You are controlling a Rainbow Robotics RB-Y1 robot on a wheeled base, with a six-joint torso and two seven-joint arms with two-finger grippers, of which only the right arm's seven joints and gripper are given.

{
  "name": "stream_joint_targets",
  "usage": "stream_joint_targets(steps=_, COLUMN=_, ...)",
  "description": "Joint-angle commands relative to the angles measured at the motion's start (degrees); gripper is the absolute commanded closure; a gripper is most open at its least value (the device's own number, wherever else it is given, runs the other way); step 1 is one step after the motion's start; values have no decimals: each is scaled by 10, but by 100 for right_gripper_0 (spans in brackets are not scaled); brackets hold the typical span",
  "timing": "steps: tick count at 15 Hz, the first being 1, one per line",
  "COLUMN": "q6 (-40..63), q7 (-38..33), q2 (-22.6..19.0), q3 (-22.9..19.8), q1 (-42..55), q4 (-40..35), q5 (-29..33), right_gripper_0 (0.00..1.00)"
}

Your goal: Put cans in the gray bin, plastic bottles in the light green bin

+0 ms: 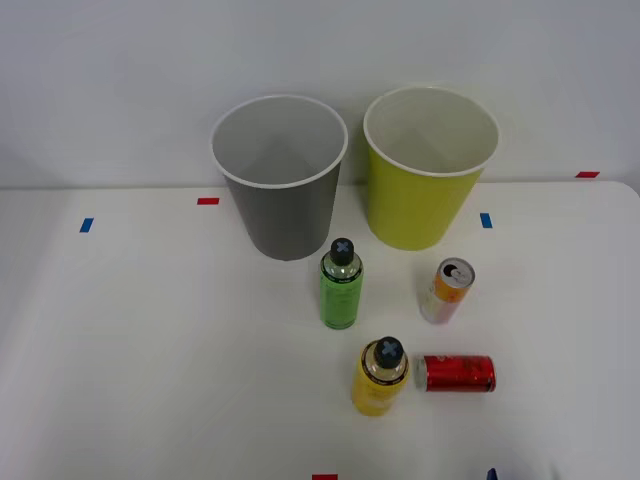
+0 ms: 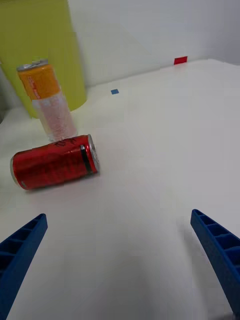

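**Red can lay on its side, its neighbours upright, claw spread wide**

The red can (image 1: 455, 373) lay toppled on the white table (image 1: 150, 350), its long axis running left to right; the wrist view showed one round end turned toward the right of the scene. It rested just right of the yellow bottle (image 1: 380, 377), which stood upright with its dark cap up. Farther back stood the orange-and-white can (image 1: 446, 290), upright, its silver top facing up. Left of that can stood the green bottle (image 1: 341, 284), also upright and dark-capped.

At the far side of the table the gray bin (image 1: 282, 180) stood on the left and the light green bin (image 1: 428, 170) on the right, both open-mouthed with white rims, side by side and close together. The green bottle stood just in front of the gap between them.

The right gripper (image 2: 120, 260) hovered low over bare table on the near side of the red can, its blue ribbed fingers (image 2: 220, 255) spread wide apart and holding nothing.

The tabletop was plain white, marked with small red tape pieces (image 1: 208, 201) and blue tape pieces (image 1: 86, 225). A pale blank wall (image 1: 120, 80) rose behind the bins.
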Motion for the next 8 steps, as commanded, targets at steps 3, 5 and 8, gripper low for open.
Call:
stream_joint_targets(steps=3, q6=52, q7=-3, q2=-7, q3=18, q1=-3, q4=-48, q5=-23, right_gripper_0=0)
stream_joint_targets(steps=5, q6=115, q7=-4, q2=-14, q3=33, q1=4, q4=-107, q5=-34, right_gripper_0=0)
stream_joint_targets(steps=8, q6=211, q7=4, q2=-29, q3=60, q1=8, q4=-182, q5=-113, right_gripper_0=0)
